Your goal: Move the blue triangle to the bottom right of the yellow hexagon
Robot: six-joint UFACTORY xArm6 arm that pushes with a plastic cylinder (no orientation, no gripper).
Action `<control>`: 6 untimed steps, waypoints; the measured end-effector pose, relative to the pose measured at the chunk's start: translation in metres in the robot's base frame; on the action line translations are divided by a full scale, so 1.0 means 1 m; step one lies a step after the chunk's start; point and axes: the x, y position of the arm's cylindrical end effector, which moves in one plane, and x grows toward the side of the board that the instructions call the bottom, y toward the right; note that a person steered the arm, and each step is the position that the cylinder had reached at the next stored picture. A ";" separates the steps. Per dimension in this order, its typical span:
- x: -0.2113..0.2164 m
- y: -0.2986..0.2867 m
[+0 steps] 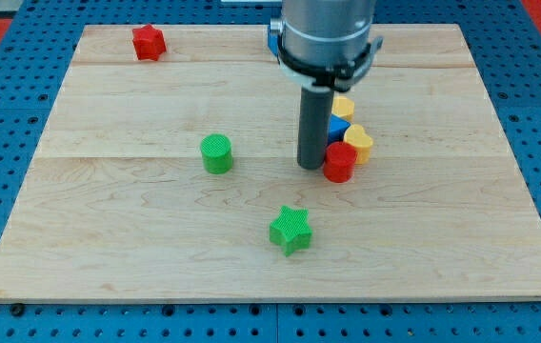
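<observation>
Wooden board is lying on a blue pegboard. The rod is standing upright, tip touching the board just left of a red cylinder. No fingers on this rod. Blue triangle is sitting mostly hidden between yellow hexagon and yellow heart; its heading and long axis can't be told. Green cylinder, green star, red star are sitting apart.

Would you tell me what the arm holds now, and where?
Nothing is held: my tip only rests on the board, just left of the red cylinder.
</observation>
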 end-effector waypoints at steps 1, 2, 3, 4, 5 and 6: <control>-0.009 -0.002; -0.037 0.033; -0.039 0.084; -0.039 0.086; -0.023 0.099; -0.024 0.125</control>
